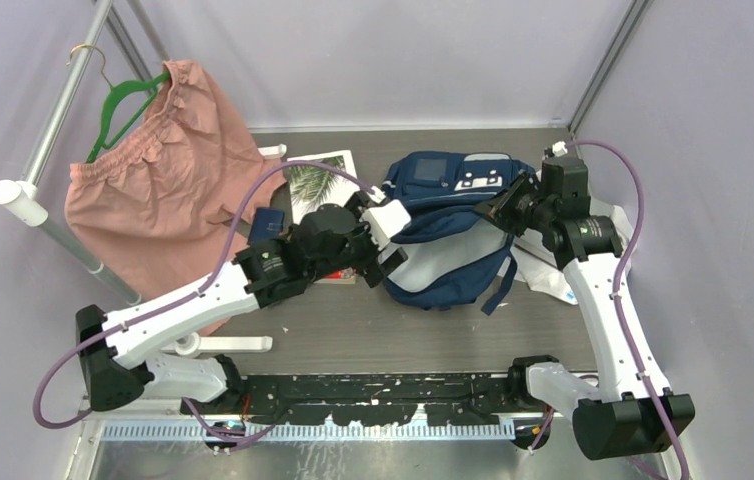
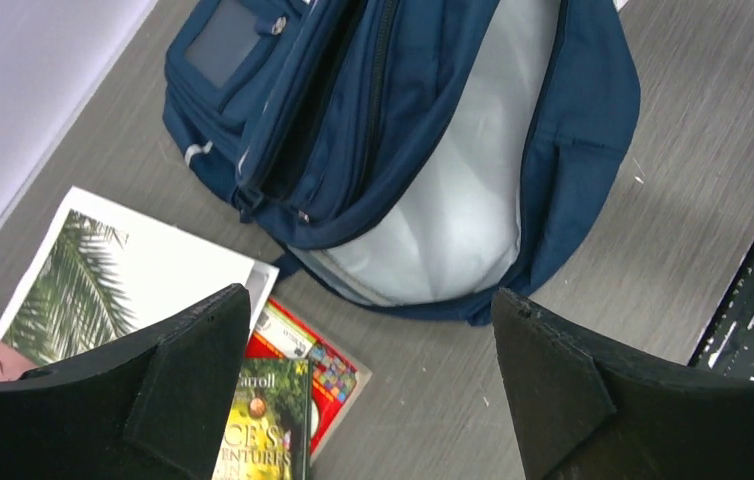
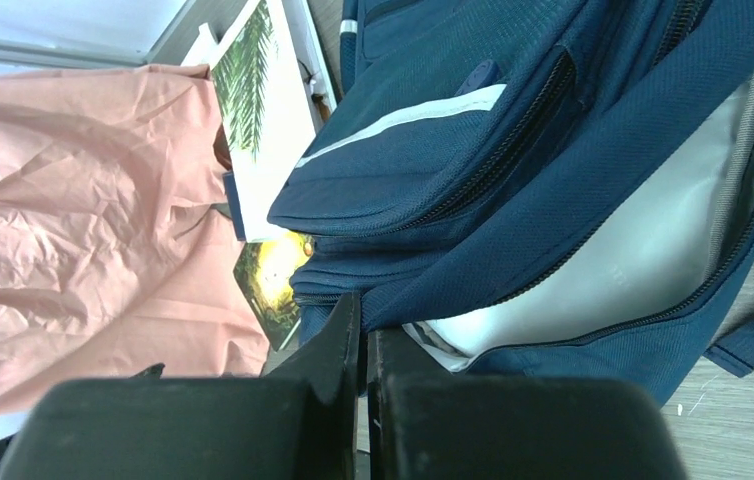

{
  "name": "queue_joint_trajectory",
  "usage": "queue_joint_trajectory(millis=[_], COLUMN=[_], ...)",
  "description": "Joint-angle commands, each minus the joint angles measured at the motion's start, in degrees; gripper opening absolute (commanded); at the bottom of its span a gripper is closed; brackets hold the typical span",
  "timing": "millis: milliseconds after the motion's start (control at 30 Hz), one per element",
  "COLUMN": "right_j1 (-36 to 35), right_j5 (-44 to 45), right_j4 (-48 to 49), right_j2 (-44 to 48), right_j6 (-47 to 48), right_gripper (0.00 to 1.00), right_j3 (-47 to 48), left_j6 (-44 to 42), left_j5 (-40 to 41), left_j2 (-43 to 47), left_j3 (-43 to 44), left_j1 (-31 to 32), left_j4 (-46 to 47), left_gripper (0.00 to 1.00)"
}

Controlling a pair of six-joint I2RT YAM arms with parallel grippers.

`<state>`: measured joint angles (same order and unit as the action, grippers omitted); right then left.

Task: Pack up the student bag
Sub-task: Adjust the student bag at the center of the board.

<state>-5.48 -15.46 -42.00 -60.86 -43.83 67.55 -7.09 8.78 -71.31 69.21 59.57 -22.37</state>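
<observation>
The student bag [image 1: 453, 225] is a navy backpack lying on the table. Its main compartment gapes and shows pale grey lining [image 2: 463, 200]. My right gripper [image 1: 493, 212] is at the bag's right side, and in the right wrist view this gripper [image 3: 363, 320] is shut on the blue edge of the bag's opening [image 3: 513, 230]. My left gripper [image 1: 385, 238] hovers just left of the bag. From its wrist camera the left gripper [image 2: 373, 310] is open with nothing between the fingers. Below it lie a green-and-yellow book [image 2: 268, 430], a red book [image 2: 303, 365] and a palm-leaf book [image 2: 113, 280].
Pink shorts [image 1: 163, 190] on a green hanger [image 1: 123, 105] hang from a white rack pole [image 1: 53, 130] at the left. A white cloth [image 1: 553, 272] lies under the bag's right side. A small navy item [image 1: 268, 225] sits beside the books.
</observation>
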Motion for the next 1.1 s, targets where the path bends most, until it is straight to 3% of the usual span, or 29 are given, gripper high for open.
queue_joint_trajectory(millis=[0,200,333,467,667,767,833,867,900,1000,1033,1067], right_j1=[0.17,0.15,0.20,0.12,0.16,0.20,0.19,0.27,0.24,0.24,0.21,0.26], right_j5=[-4.83,-5.59,-5.73,-5.88,-6.77,-6.46,-6.16,-5.81,-4.85,1.83,6.92,11.65], right_j4=[6.51,6.68,6.05,5.92,5.53,4.71,3.08,1.69,-0.08,-6.60,-8.56,-10.35], right_j2=[1.66,2.10,2.07,2.45,3.05,3.48,3.70,3.83,4.05,5.71,6.67,7.69], right_j6=[-0.26,-0.21,0.15,0.00,-0.14,0.15,0.95,1.73,2.84,7.18,8.24,8.92], right_gripper=[0.01,0.01,0.01,0.01,0.01,0.01,0.01,0.06,0.14,0.54,0.65,0.72], right_j3=[-0.07,-0.40,-0.18,-0.72,-1.47,-1.28,-0.69,-0.22,0.30,1.99,1.99,1.86], left_j6=[-5.55,-8.84,-10.14,-10.25,-11.82,-12.54,-12.55,-12.39,-12.00,-9.78,-9.26,-8.88], left_j5=[-2.01,-2.86,-3.41,-2.83,3.94,9.03,10.08,10.35,11.01,15.38,16.71,16.94], left_j2=[-3.93,-8.90,-12.11,-15.11,-18.86,-21.48,-23.25,-24.23,-25.10,-27.75,-28.71,-29.13], left_j3=[0.17,0.89,1.48,2.46,1.42,1.08,1.14,1.49,2.33,6.79,9.06,10.66], left_j1=[0.18,1.07,1.11,1.24,1.18,1.18,1.07,1.00,0.99,0.80,0.61,0.39], left_j4=[8.90,10.33,10.75,11.96,20.07,24.99,27.84,28.93,29.64,29.18,27.84,26.83], left_gripper=[0.90,0.90,0.83,0.85,0.88,0.84,0.72,0.61,0.49,0.11,0.01,0.00])
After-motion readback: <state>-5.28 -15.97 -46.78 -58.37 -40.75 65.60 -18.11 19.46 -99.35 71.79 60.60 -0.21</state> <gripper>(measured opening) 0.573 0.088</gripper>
